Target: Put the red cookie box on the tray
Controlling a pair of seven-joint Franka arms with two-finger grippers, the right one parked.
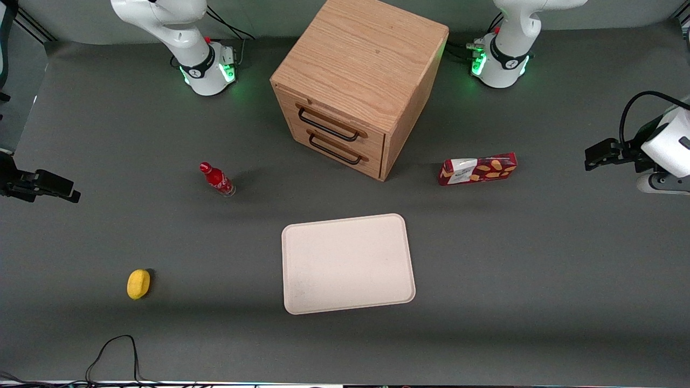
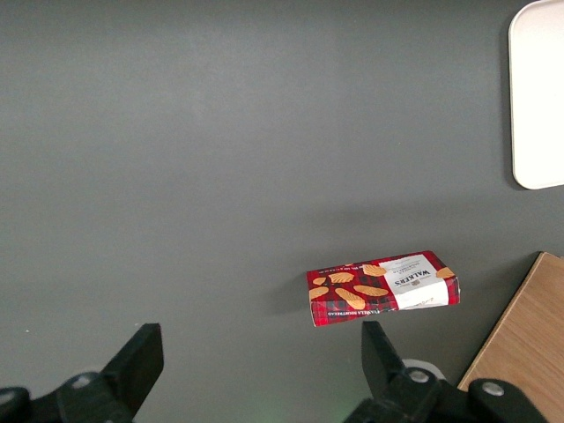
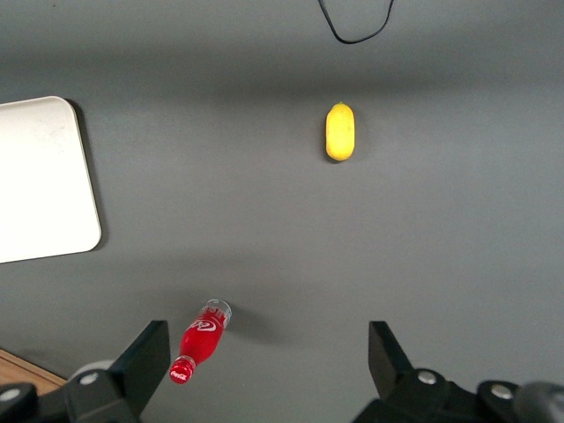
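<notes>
The red cookie box (image 1: 477, 168) lies flat on the grey table beside the wooden drawer cabinet, toward the working arm's end. It also shows in the left wrist view (image 2: 383, 287), white patch toward the cabinet. The cream-white tray (image 1: 347, 263) lies nearer the front camera than the cabinet, with nothing on it; one corner of it shows in the left wrist view (image 2: 536, 97). My left gripper (image 1: 598, 152) hovers open and empty at the working arm's end of the table, well apart from the box. In the left wrist view the gripper (image 2: 260, 357) has its jaws spread wide over bare table.
A wooden two-drawer cabinet (image 1: 356, 86) stands at the table's middle, farther from the front camera than the tray. A small red bottle (image 1: 216, 179) and a yellow object (image 1: 138, 283) lie toward the parked arm's end. A black cable (image 1: 116, 350) loops at the front edge.
</notes>
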